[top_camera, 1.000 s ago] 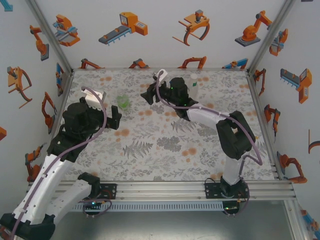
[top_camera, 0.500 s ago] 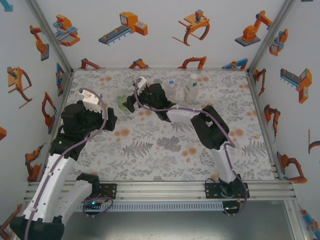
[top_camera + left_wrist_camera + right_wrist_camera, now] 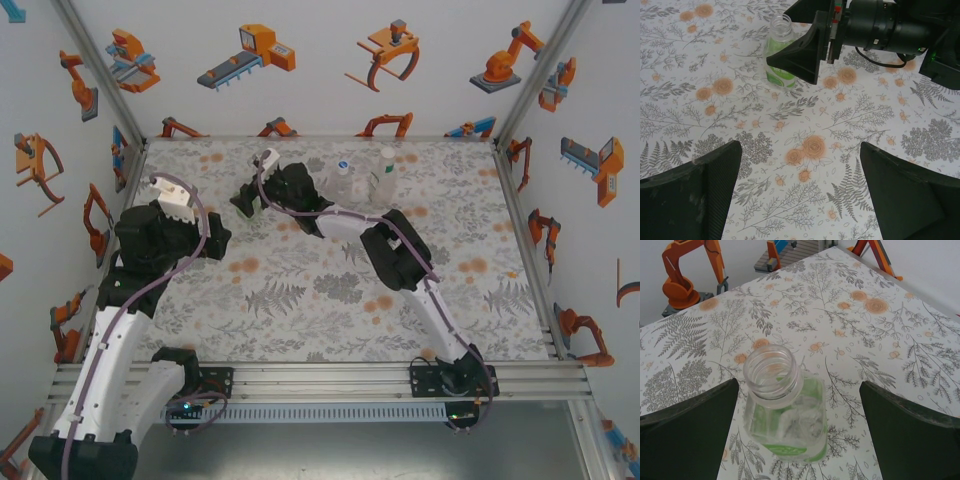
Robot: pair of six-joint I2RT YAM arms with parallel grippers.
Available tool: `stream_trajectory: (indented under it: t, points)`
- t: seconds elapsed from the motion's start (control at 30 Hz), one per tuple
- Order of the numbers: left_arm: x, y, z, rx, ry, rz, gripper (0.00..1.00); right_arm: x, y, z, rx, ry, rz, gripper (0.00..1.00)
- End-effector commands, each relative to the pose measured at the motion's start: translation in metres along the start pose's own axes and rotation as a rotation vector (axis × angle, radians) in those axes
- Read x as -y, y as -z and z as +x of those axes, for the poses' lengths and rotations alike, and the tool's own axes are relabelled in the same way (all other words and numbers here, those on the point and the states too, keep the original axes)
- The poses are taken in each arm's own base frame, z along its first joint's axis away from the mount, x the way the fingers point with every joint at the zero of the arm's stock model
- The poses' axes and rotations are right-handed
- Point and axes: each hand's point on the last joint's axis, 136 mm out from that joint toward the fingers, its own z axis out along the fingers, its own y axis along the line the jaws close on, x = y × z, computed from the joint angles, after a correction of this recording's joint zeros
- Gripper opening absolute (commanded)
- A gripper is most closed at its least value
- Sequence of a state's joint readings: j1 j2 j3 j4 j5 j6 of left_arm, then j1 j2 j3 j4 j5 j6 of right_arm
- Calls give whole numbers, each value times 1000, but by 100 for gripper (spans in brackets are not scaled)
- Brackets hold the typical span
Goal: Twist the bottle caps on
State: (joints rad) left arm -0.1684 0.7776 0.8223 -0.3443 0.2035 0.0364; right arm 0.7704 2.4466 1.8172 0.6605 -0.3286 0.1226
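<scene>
Overhead, the right arm (image 3: pixel 400 255) reaches across the flowered table (image 3: pixel 330 300) toward its far left part, where the right gripper (image 3: pixel 246 200) sits at the green bottle (image 3: pixel 243 205). From the right wrist camera, the right gripper (image 3: pixel 797 385) has its 2 dark fingers (image 3: pixel 685 435) spread wide, with the green bottle (image 3: pixel 790 430) upright between them. The bottle's threaded neck is bare and open at the top, and a clear gap shows on the right-hand side; on the other side the finger tip comes very near the neck, and I cannot tell whether it touches. The left gripper (image 3: pixel 218 240) hangs just nearer the bases and to the left of the bottle. Its own camera shows the left gripper (image 3: pixel 800 147) with jaws wide apart over bare tablecloth, holding nothing, facing the green bottle (image 3: pixel 776 50) with one right finger (image 3: pixel 800 55) in front of it. 2 clear bottles (image 3: pixel 343 178) stand upright, side by side near the far edge, well apart from both grippers.
</scene>
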Motion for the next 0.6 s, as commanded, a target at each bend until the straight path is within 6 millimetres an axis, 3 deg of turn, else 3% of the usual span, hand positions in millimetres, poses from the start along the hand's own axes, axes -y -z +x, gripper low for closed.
stream_trajectory:
  t: [0.0, 0.3, 0.57]
  points:
    - [2, 1, -4, 29, 6, 19, 92, -8, -10, -5, 30, -16, -30, 94]
    - [4, 2, -4, 42, 5, 29, 91, -7, -23, 11, 15, -19, -41, 73]
    - [5, 2, -4, 44, 3, 34, 91, -10, -18, 2, 14, -15, -49, 60]
